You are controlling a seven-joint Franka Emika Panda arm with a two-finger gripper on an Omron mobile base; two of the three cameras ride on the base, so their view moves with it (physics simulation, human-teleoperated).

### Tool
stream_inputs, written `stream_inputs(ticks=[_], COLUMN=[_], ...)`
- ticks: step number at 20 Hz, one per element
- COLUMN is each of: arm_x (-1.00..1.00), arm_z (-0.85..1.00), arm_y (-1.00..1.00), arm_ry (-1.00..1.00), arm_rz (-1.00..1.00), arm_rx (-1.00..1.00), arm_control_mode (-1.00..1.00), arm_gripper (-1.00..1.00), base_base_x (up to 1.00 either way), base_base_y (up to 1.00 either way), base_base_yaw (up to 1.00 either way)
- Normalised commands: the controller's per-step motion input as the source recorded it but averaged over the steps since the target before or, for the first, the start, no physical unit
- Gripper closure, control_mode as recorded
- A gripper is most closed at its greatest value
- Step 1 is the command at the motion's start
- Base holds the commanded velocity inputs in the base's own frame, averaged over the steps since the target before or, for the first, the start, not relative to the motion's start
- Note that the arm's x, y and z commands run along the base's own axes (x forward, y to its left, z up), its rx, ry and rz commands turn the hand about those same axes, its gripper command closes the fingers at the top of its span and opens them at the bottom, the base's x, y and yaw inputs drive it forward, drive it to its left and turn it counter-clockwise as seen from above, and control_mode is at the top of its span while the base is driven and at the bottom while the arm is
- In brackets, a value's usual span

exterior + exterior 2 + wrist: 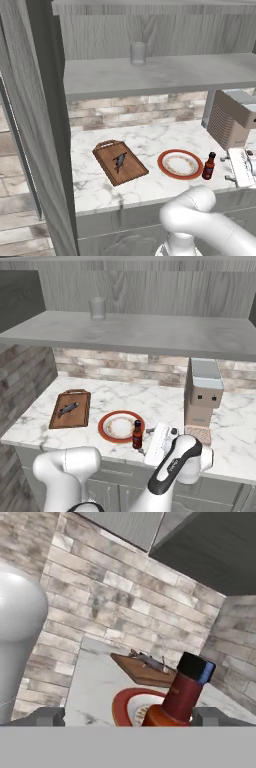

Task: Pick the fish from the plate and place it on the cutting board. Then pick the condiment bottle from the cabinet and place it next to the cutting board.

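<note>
Gripper (128, 717) stood wide open, holding nothing, the condiment bottle (183, 693) upright between its fingertips, at the plate's (164, 159) three o'clock. Stiff, light, bottom-heavy; grasp the wider body, not the neck.

Kitchen's pretty plain: white marbled table (150, 140) running along a backsplash of pale grey-brown brick (130, 111). Above it hangs a light marbled shelf (165, 75) with grey wood-grain panelling (165, 35) behind, and a clear drinking glass (138, 53) sits on that shelf. A boxy grey appliance (202, 392) stands at the right end of the table. More brick wall (15, 210) off to the left. Light is soft and even.
</note>
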Motion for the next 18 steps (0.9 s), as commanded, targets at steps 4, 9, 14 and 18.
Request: stream_inputs(ticks=[4,9,14,18], arm_x=[-0.41,-0.6,-0.7,-0.69], arm_z=[0.0,0.0,0.0,0.01], arm_y=[-0.14,-0.14,-0.07,0.0], arm_ry=[-0.24,-0.24,-0.25,-0.27], arm_rz=[-0.07,-0.09,-0.11,-0.1], arm_rx=[-0.15,-0.24,-0.36,-0.47], arm_control_mode=[-1.0,-1.0,-1.0,-1.0], arm_gripper=[-1.0,-1.0,-1.0,-1.0], base_base_x=[0.0,0.0,0.0,0.0], base_base_y=[0.0,0.0,0.0,0.0], base_base_yaw=[0.0,0.0,0.0,0.0])
